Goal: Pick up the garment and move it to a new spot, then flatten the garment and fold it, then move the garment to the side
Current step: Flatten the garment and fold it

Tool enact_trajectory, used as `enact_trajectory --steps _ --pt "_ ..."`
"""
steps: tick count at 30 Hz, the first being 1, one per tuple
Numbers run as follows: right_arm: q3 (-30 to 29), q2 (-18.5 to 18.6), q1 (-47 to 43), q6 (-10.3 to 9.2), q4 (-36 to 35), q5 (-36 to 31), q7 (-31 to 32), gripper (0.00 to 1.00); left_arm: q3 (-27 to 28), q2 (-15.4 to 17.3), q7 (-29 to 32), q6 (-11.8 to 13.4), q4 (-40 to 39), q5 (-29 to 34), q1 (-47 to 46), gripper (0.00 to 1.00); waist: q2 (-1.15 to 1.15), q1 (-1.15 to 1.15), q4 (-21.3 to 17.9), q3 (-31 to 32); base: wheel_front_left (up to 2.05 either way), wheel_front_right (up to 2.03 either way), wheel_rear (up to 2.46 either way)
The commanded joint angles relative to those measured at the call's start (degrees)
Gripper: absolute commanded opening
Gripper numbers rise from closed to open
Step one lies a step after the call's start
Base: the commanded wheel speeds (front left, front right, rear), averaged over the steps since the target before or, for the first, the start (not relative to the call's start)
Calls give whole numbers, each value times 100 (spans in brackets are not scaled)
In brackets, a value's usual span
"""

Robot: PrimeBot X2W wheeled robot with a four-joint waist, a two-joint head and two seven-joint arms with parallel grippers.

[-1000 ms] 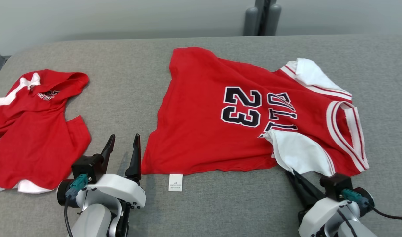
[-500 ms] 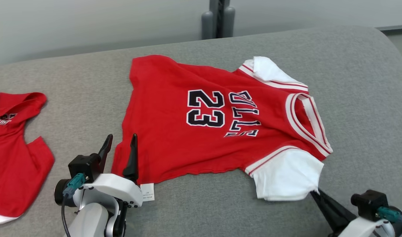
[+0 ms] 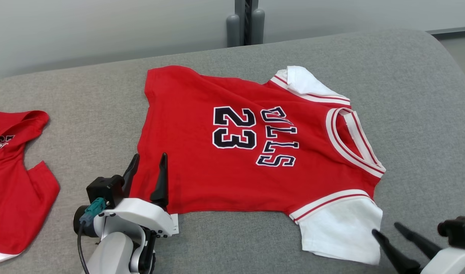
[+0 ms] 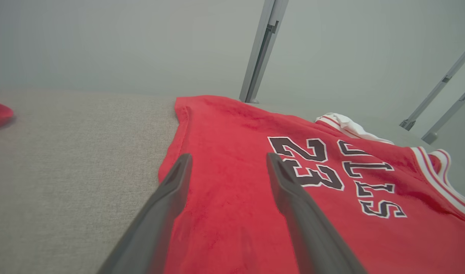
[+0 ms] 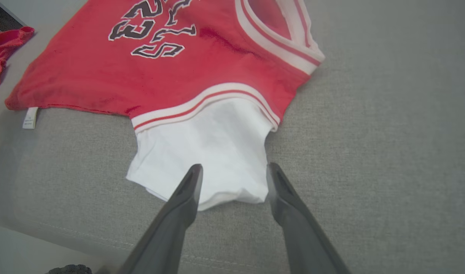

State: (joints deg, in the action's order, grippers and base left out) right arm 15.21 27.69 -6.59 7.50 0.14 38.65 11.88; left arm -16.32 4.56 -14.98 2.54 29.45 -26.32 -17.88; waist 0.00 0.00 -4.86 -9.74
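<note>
The garment point(image 3: 232, 152) is a red jersey with "23" and white short sleeves, spread flat on the grey surface, neck to the right. My left gripper point(image 3: 148, 160) stands open over its near-left hem corner; in the left wrist view its fingers point(image 4: 171, 190) straddle the red cloth point(image 4: 232, 179). My right gripper point(image 3: 386, 228) is open at the lower right, just off the edge of the near white sleeve point(image 3: 339, 228). The right wrist view shows that sleeve point(image 5: 206, 152) lying flat, its hem in front of the parted gripper point(image 5: 234, 171), nothing held.
A second red garment point(image 3: 15, 179) lies crumpled at the far left of the grey padded surface point(image 3: 426, 125). A grey post point(image 3: 244, 23) stands behind the surface. The surface's rounded right edge lies beyond the jersey's neck.
My right gripper pulled the near white sleeve out flat toward the front, then opened and let it go. The camera swung right, so the whole picture shifted left.
</note>
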Motion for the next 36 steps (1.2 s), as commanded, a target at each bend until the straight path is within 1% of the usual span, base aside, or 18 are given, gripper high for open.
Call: enact_trajectory --steps 1,3,7,11,14,18,19,20,23,24,25,26,30,32,36 --pt "-190 -25 17 -1 -192 73 43 100 58 20 -18 -24 7 73 12 100 0 0 49 42 0 0 0" --pt "-362 -105 72 -1 -373 164 60 100 93 21 -18 -15 3 129 51 100 0 0 101 62 0 0 0" --pt "-712 -260 330 -1 -699 206 -183 100 170 18 -18 -22 -43 231 79 100 0 0 230 98 0 0 0" --pt "-718 -320 758 -1 -728 -184 -590 100 243 0 -18 -40 -149 303 99 100 0 0 362 84 0 0 0" --pt "-662 -407 1114 -1 -464 -681 -1011 100 280 -23 -18 -101 -306 373 107 100 0 0 475 61 0 0 0" --pt "-517 -492 1635 -1 84 -1404 -1607 100 340 -68 -18 -181 -633 482 152 100 0 0 632 -21 0 0 0" --pt "-500 -561 1758 -1 240 -1503 -1737 100 339 -80 -18 -242 -756 510 155 100 0 0 680 -62 0 0 0" --pt "-500 -561 1758 -1 240 -1503 -1737 100 339 -80 -18 -242 -756 510 155 100 0 0 680 -62 0 0 0" --pt "-522 -679 2067 -1 713 -1763 -2040 100 362 -97 -18 -406 -1066 581 214 100 0 0 849 -181 0 0 0" --pt "-510 -779 2314 -1 1114 -1915 -2224 100 452 -137 -18 -414 -1246 627 268 100 0 0 991 -311 0 0 0" --pt "-505 -808 2844 -1 1665 -1857 -2302 100 457 -154 -18 -445 -1324 655 244 100 0 0 1188 -606 0 0 0" --pt "-457 -640 3388 -1 2231 -1985 -2099 100 242 -157 -18 -419 -1310 622 92 100 0 0 1411 -883 0 0 0" --pt "-239 -431 4012 -1 2761 -1989 -1784 100 -18 -156 -18 -346 -1289 568 -50 100 0 0 1651 -1152 0 0 0" --pt "-5 -244 4377 -1 3103 -1922 -1576 100 -229 -159 -19 -298 -1270 530 -137 100 0 0 1837 -1302 0 0 0" --pt "362 -18 4746 -1 3501 -1736 -1331 100 -361 -155 -19 -235 -1245 203 -185 100 0 0 2016 -1425 0 0 0"
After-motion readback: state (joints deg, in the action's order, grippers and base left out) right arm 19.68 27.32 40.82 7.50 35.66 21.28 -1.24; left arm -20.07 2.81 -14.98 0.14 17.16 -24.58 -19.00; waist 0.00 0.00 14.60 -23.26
